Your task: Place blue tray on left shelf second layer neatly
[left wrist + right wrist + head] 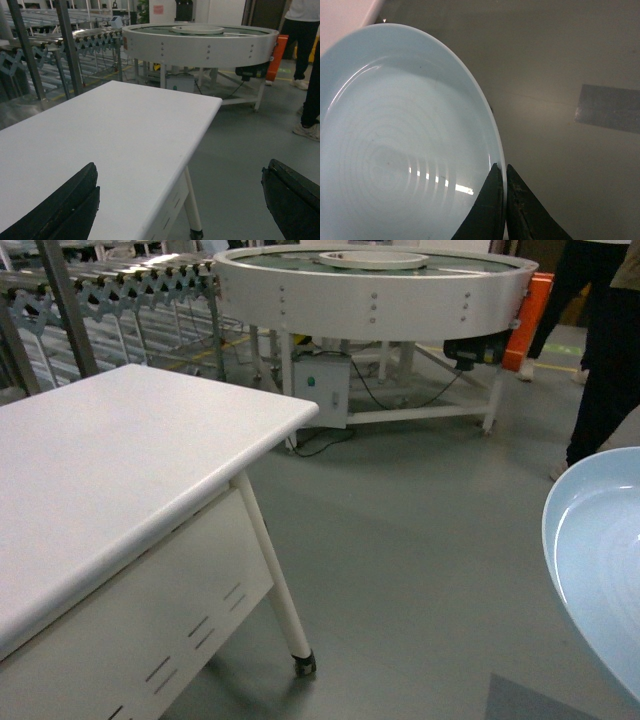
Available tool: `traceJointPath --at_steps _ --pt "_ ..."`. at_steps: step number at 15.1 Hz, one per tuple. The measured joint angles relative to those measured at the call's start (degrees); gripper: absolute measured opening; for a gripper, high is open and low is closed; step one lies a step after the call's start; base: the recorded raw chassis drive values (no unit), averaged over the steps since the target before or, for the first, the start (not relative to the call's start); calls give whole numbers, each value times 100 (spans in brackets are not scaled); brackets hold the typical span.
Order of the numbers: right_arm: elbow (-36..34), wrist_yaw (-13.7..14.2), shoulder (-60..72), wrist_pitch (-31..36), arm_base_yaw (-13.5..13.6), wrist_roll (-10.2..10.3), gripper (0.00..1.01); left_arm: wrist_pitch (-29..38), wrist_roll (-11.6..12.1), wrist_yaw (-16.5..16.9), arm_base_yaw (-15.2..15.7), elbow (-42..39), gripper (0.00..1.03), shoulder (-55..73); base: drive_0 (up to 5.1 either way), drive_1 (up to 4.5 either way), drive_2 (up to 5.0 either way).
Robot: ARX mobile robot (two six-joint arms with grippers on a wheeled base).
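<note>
Where grey floor [420, 540] spreads: white table [120, 460]

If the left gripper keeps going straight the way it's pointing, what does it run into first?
Probably nothing close: the left gripper is open, pointing level over the white table top. Beyond the table's far edge, the round conveyor lies in that line, though depth is unclear.

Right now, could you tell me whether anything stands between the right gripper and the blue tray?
Nothing does. The right gripper is already shut on the rim of the blue tray, holding it above the grey floor. The destination shelf cannot be identified in these views.
</note>
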Motion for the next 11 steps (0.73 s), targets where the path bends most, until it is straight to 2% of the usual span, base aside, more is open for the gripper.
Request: traceJointPath --at_steps 6,11 --pt "0 -9 -24 17 2 0 2 15 0 4 -2 0 98 0 110 1 -608" --pt "0 0 -20 13 4 0 2 -4 0 4 -2 0 98 0 291 214 -440"
